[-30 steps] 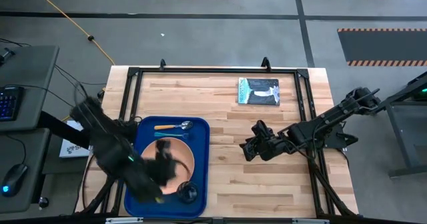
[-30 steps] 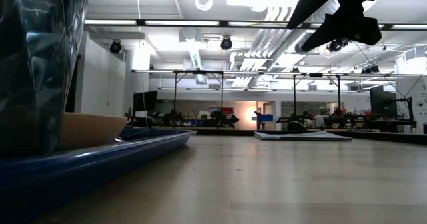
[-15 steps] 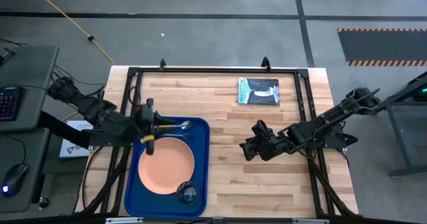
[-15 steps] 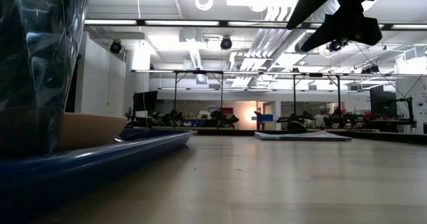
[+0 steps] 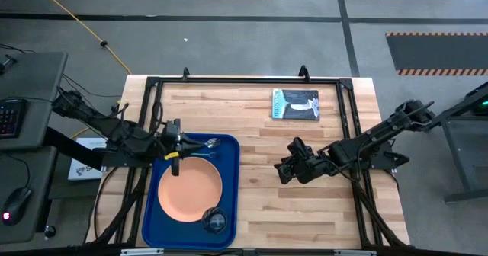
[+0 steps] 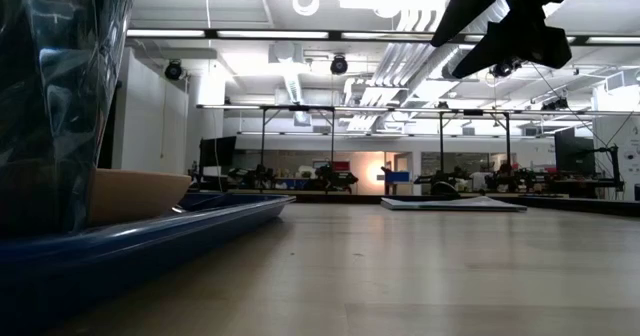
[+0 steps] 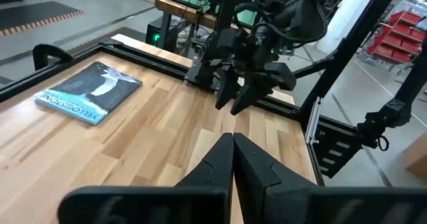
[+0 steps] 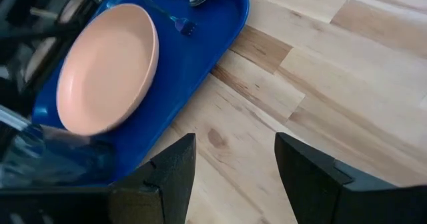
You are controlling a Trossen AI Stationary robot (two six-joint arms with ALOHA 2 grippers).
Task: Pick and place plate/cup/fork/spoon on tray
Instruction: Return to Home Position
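Observation:
The blue tray (image 5: 229, 172) lies at the table's near left. On it rest the salmon plate (image 5: 189, 189), the dark cup (image 5: 214, 221) at its near edge, and the yellow-handled spoon (image 5: 200, 144) and teal fork (image 8: 175, 21) along its far edge. My left gripper (image 5: 181, 142) hovers shut and empty over the tray's far-left corner, pointing toward the table's right; its closed fingers (image 7: 233, 144) show in the left wrist view. My right gripper (image 5: 280, 171) hangs open over bare wood right of the tray, its fingers (image 8: 235, 144) apart.
A teal-covered book (image 5: 295, 104) lies flat near the far edge, right of centre. Bare wood spreads between the tray and my right arm and along the near edge. A black frame rail (image 5: 244, 79) borders the tabletop.
My left arm has swung up off the near part of the tray, where it hung over the plate and cup, and drawn back toward the table's far side to the tray's far-left corner. The plate now shows fully. My right arm has kept still.

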